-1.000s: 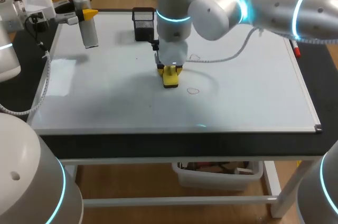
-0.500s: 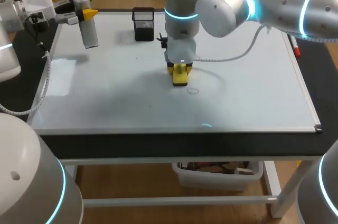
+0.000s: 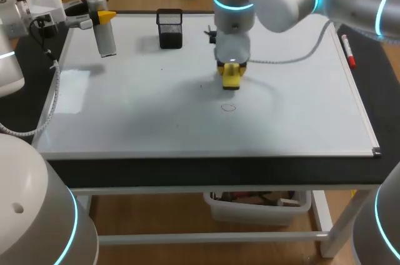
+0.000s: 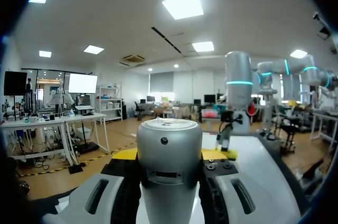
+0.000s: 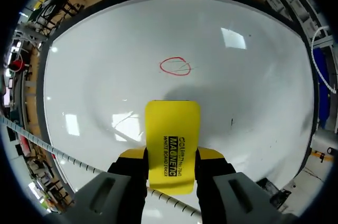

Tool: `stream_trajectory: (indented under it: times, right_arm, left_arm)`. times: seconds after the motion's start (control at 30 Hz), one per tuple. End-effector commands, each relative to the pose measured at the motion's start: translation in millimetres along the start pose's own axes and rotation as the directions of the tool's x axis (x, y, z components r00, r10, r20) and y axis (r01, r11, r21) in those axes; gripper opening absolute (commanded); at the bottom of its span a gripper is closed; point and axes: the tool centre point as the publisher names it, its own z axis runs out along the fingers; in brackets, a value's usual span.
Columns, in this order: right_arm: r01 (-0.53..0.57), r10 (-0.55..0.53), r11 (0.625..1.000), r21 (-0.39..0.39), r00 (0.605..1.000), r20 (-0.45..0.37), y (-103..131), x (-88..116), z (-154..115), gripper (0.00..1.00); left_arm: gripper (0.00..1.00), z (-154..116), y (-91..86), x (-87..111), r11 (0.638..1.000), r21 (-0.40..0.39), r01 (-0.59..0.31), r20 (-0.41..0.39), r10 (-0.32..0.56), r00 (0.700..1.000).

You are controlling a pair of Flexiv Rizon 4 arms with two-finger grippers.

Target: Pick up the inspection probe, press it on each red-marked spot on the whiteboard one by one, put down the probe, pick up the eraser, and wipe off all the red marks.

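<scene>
Yellow eraser (image 5: 172, 129): a smooth, flat plastic block with rounded corners and black print on its face. In the head view it sits just above the middle of the frame, low over the board. I cannot tell whether it touches.
Right gripper (image 5: 171, 160): set narrow and clamped on the eraser from both sides, yellow tips against its edges and dark grey moulded fingers behind.
Red mark (image 5: 175, 66): a thin hand-drawn oval with a faint stroke inside, lying ahead of the eraser and apart from it. In the head view it is below the eraser.
Whiteboard (image 3: 125, 121): glossy white, edged with a slim metal frame, and it covers most of the black tabletop.
Inspection probe (image 4: 169, 171): a silver-grey metal cylinder with a flat round cap, in the upper left of the head view, hanging over the board's corner.
Left gripper (image 3: 100, 16): closed around the probe, a finger pressed on each side.
Pen cup (image 3: 169, 28): a square box of black wire mesh, standing on the board right of the probe.
Marker (image 3: 347, 52): slim with a red end, lying by the board's right edge.
</scene>
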Motion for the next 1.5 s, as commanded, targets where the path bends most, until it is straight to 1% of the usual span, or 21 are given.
stream_trajectory:
  times: [0.03,0.1,0.33,0.37,0.43,0.57,0.6,0.67,0.7,0.8,0.87,1.03,1.2,1.5]
  right_arm:
    - [-0.053,0.053,0.999,0.009,0.998,0.017,-2.6,45.0,-11.8,0.00]
    - [-0.089,0.089,0.996,0.015,0.996,-0.002,-6.3,62.7,-12.4,0.00]
    - [-0.198,0.198,0.980,-0.001,0.980,-0.022,-18.3,122.4,-11.1,0.00]
    - [-0.226,0.225,0.974,-0.005,0.974,-0.035,-21.1,133.6,-9.3,0.00]
    - [-0.280,0.280,0.960,-0.019,0.960,-0.025,-26.7,154.9,-6.0,0.00]
    - [-0.359,0.358,0.933,-0.023,0.933,-0.024,-34.4,190.6,-6.0,0.00]
    - [-0.381,0.381,0.924,-0.033,0.925,-0.006,-36.1,198.7,-5.8,0.00]
    - [-0.418,0.418,0.908,-0.030,0.909,-0.014,-39.0,214.7,-5.1,0.00]
    - [-0.439,0.439,0.898,-0.035,0.899,0.000,-40.1,222.7,-5.1,0.00]
    - [-0.476,0.477,0.879,-0.033,0.879,-0.004,-41.9,240.3,-4.9,0.00]
    - [-0.490,0.489,0.871,-0.031,0.872,-0.015,-42.3,248.0,-4.3,0.00]
    - [-0.508,0.508,0.860,-0.037,0.861,-0.016,-43.7,260.1,-3.9,0.00]
    - [-0.533,0.533,0.846,-0.031,0.846,-0.014,-43.5,263.5,-7.1,0.00]
    - [-0.533,0.533,0.846,-0.031,0.846,-0.014,-43.5,263.5,-7.1,0.00]
  left_arm:
    - [0.00,0.1,-0.1,0.1,1.000,0.003,-0.002,0.000,0.002,1.000]
    - [0.00,0.1,-0.1,0.1,1.000,0.003,-0.002,0.000,0.002,1.000]
    - [0.00,0.1,-0.1,0.1,1.000,0.003,-0.002,0.000,0.002,1.000]
    - [0.00,0.1,-0.1,0.1,1.000,0.003,-0.002,0.000,0.002,1.000]
    - [0.00,0.1,-0.1,0.1,1.000,0.003,-0.002,0.000,0.002,1.000]
    - [0.00,0.1,-0.1,0.1,1.000,0.003,-0.002,0.000,0.002,1.000]
    - [0.00,0.1,-0.1,0.1,1.000,0.003,-0.002,0.000,0.002,1.000]
    - [0.00,0.1,-0.1,0.1,1.000,0.003,-0.002,0.000,0.002,1.000]
    - [0.00,0.1,-0.1,0.1,1.000,0.003,-0.002,0.000,0.002,1.000]
    - [0.00,0.1,-0.1,0.1,1.000,0.003,-0.002,0.000,0.002,1.000]
    - [0.00,0.1,-0.1,0.1,1.000,0.003,-0.002,0.000,0.002,1.000]
    - [0.00,0.1,-0.1,0.1,1.000,0.003,-0.002,0.000,0.002,1.000]
    - [0.00,0.1,-0.1,0.1,1.000,0.003,-0.002,0.000,0.002,1.000]
    - [0.00,0.1,-0.1,0.1,1.000,0.003,-0.002,0.000,0.002,1.000]
